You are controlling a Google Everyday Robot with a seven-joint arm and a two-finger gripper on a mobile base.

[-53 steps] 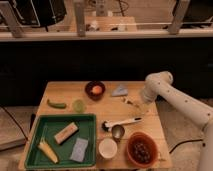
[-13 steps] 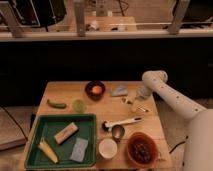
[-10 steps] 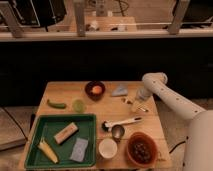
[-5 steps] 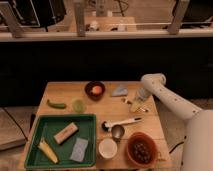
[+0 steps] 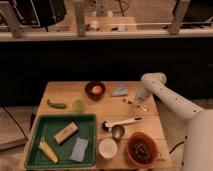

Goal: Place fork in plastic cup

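Observation:
The fork (image 5: 143,107) is a small thin silvery piece lying on the wooden table (image 5: 110,112) at its right side. My gripper (image 5: 136,101) hangs down from the white arm (image 5: 167,100) and sits low over the table, right at the fork's left end; contact cannot be made out. The plastic cup (image 5: 107,148) is white and stands upright at the table's front edge, between the green tray (image 5: 62,141) and an orange bowl (image 5: 141,149), well in front of the gripper.
A white-handled brush (image 5: 123,122) with a black head lies between gripper and cup. A dark bowl with an orange (image 5: 95,90), a blue-grey lump (image 5: 120,90), a green pepper (image 5: 56,104) and a lime disc (image 5: 78,105) lie further back. The tray holds several items.
The gripper has moved left and down towards the table by the fork. Nothing else on the table has moved.

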